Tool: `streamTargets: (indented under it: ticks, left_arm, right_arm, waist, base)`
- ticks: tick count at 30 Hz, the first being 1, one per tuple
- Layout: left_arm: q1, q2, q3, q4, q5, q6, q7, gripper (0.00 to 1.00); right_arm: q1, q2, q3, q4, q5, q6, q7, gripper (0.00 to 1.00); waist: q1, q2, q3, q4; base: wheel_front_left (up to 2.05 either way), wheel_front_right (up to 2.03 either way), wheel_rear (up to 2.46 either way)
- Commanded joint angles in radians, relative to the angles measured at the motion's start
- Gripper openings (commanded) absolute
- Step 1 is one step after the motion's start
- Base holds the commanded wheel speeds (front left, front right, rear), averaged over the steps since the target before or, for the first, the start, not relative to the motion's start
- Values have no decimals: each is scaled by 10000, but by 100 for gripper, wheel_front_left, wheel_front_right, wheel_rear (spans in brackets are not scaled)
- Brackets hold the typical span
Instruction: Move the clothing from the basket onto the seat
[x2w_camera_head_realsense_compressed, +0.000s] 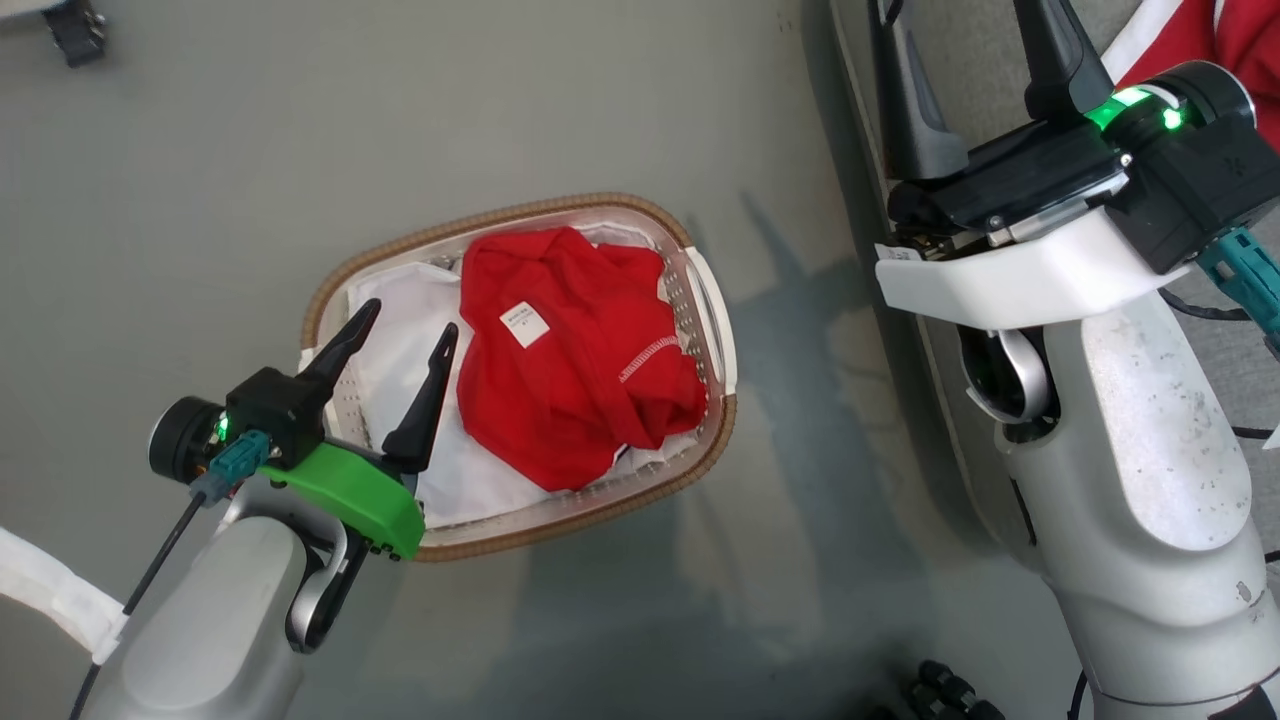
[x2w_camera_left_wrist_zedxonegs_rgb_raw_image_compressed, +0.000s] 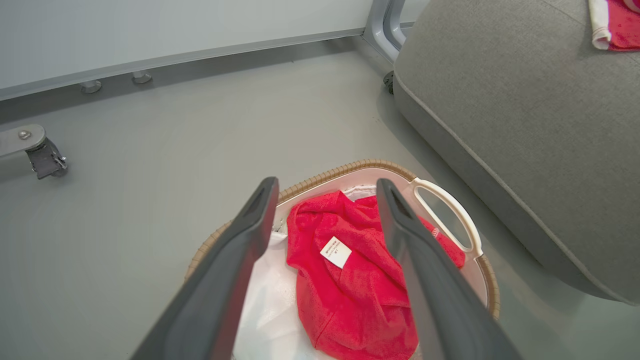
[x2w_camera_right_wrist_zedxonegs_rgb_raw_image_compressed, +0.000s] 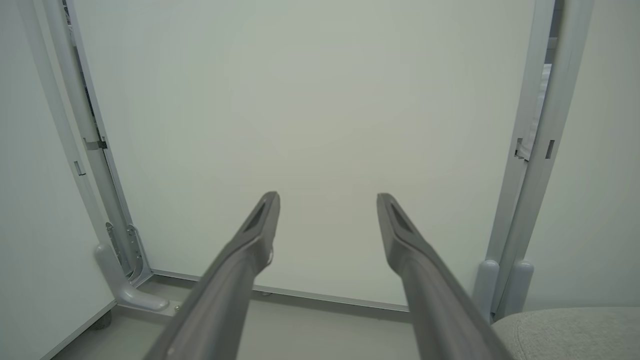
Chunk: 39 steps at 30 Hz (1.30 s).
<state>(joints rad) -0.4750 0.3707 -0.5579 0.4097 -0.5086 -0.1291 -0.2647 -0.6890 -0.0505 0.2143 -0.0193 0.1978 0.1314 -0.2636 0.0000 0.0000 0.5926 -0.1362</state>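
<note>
The basket (x2w_camera_head_realsense_compressed: 560, 205) stands on the grey floor, and a crumpled piece of red clothing (x2w_camera_head_realsense_compressed: 575, 370) with a small white label lies in its right half. My left gripper (x2w_camera_head_realsense_compressed: 411, 316) hovers open over the basket's left side, above the white liner, and touches nothing. In the left wrist view the clothing (x2w_camera_left_wrist_zedxonegs_rgb_raw_image_compressed: 350, 295) shows between the open fingers of the left gripper (x2w_camera_left_wrist_zedxonegs_rgb_raw_image_compressed: 327, 182), inside the basket (x2w_camera_left_wrist_zedxonegs_rgb_raw_image_compressed: 350, 167). The seat (x2w_camera_left_wrist_zedxonegs_rgb_raw_image_compressed: 500, 100) lies to the right with another red garment (x2w_camera_left_wrist_zedxonegs_rgb_raw_image_compressed: 622, 25) on it. My right gripper (x2w_camera_head_realsense_compressed: 975, 30) is raised over the seat's edge, open and empty; in its own view the right gripper (x2w_camera_right_wrist_zedxonegs_rgb_raw_image_compressed: 327, 196) faces a white wall.
A white liner sheet (x2w_camera_head_realsense_compressed: 400, 340) covers the basket's left half. A metal caster (x2w_camera_left_wrist_zedxonegs_rgb_raw_image_compressed: 45, 157) stands on the floor to the left, and a frame leg (x2w_camera_left_wrist_zedxonegs_rgb_raw_image_compressed: 385, 25) rises behind the seat. Dark cables (x2w_camera_head_realsense_compressed: 945, 690) lie near my base. Bare floor surrounds the basket.
</note>
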Motion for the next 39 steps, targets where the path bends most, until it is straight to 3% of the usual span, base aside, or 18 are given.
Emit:
streamTargets:
  ticks: [1, 11, 22, 28, 39]
  left_arm:
    - [-419, 208, -232, 62, -159, -29, 6, 100]
    - [-2220, 814, -3020, 879, -642, -28, 6, 100]
    - [-4093, 526, -5644, 2865, -1260, -28, 6, 100]
    - [-4824, 85, -6365, 4283, -1639, -28, 13, 100]
    - [-5560, -425, -6812, 5961, -2567, -28, 105, 100]
  right_arm:
    - [-209, -19, 51, -133, 86, -14, -15, 100]
    - [-641, -22, -2, -827, 69, -14, -15, 100]
    - [-361, -22, 125, -956, -28, -14, -15, 100]
    - [-290, -22, 144, -1020, -94, -14, -16, 100]
    - [-202, -25, 194, -1217, 19, -14, -15, 100]
  waist:
    - [0, 0, 1356, -776]
    - [0, 0, 2520, -1053]
    - [0, 0, 3168, -1156]
    - [0, 0, 3379, -1190]
    - [0, 0, 3700, -1424]
  base:
    - [0, 0, 0]
    - [0, 0, 0]
    - [0, 0, 0]
    - [0, 0, 0]
    - [0, 0, 0]
